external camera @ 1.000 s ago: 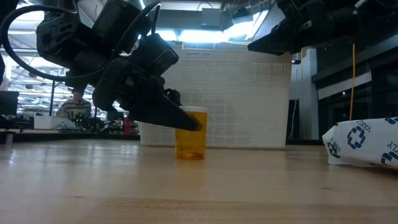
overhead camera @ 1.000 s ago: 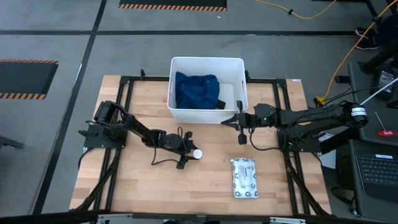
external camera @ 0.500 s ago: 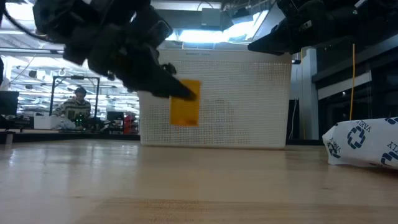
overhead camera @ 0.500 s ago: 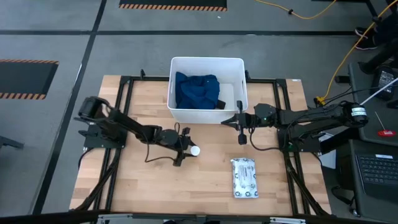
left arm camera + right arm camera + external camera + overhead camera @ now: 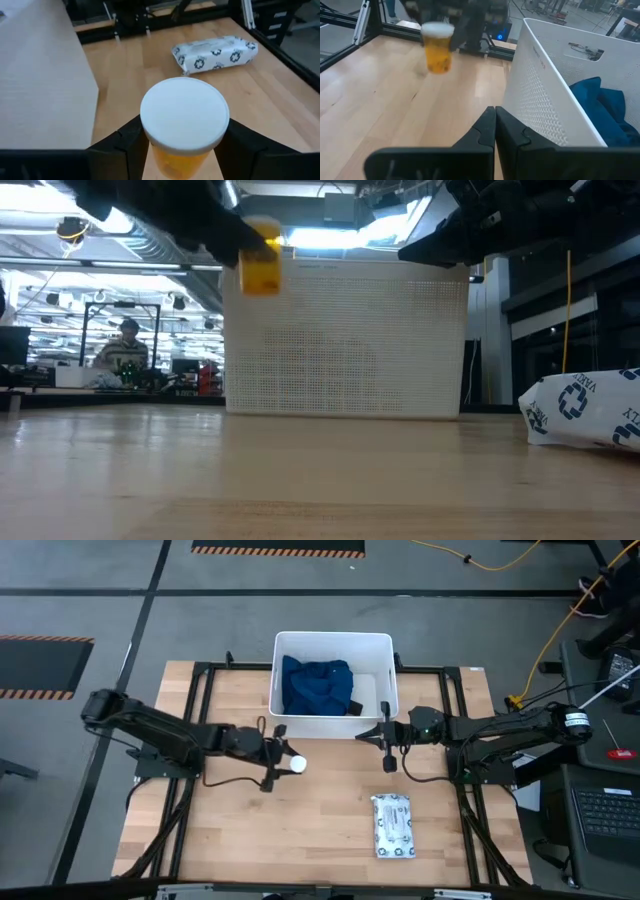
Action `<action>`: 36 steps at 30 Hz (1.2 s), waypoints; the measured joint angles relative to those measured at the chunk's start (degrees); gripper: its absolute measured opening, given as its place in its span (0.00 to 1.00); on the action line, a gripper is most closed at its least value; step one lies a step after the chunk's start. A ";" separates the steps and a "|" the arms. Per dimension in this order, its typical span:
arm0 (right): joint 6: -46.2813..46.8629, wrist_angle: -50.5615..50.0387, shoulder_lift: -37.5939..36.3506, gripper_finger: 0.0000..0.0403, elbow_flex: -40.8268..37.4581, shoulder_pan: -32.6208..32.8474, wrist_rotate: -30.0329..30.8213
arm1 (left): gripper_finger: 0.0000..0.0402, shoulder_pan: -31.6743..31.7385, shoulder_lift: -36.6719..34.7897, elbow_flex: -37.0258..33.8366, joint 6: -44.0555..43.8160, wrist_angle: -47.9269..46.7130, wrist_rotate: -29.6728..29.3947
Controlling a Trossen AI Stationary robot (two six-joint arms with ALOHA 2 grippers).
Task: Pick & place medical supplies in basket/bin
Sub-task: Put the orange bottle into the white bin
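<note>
High view: left tool [image 5: 287, 759] pinches the white-orange bottle [image 5: 297, 765] aloft just beside the tub [image 5: 331, 640]; right tool [image 5: 386, 739], fingers pressed together, hovers near the tub's other corner.

Two arms, dark, jointed, matte black. Left arm [image 5: 170, 735], left-center of high frame: slim links, loose black cable loops near its wrist. Right arm [image 5: 500, 728], right-center: a green light near the wrist, white band at the far joint. Right fingers [image 5: 490, 137]: black, angular, moulded.
</note>
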 joint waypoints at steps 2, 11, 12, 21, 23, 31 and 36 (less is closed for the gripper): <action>0.00 0.06 0.00 0.02 0.00 0.00 -0.01 | 0.46 0.02 -2.77 0.00 -0.01 -1.95 -0.02; 0.00 0.47 0.00 0.02 0.00 0.00 0.00 | 0.46 0.02 -12.89 0.00 -0.68 -9.67 -5.44; 0.00 0.51 0.00 0.02 0.00 0.00 0.00 | 0.46 0.02 -13.62 0.00 -1.14 -10.19 -5.75; 0.00 0.50 0.00 0.02 0.00 0.00 0.00 | 0.46 -0.01 -15.00 8.18 -2.83 -20.01 -5.54; 0.00 0.54 0.00 0.02 0.00 0.00 0.00 | 0.46 0.29 -14.43 10.80 -0.91 -22.79 -5.86; -0.02 0.87 0.00 0.02 0.00 0.00 0.00 | 0.46 6.53 -8.99 22.56 1.89 -29.67 -5.40; -0.11 0.91 0.00 0.02 0.00 0.00 0.00 | 0.46 12.65 -3.96 30.12 6.08 -34.12 -4.72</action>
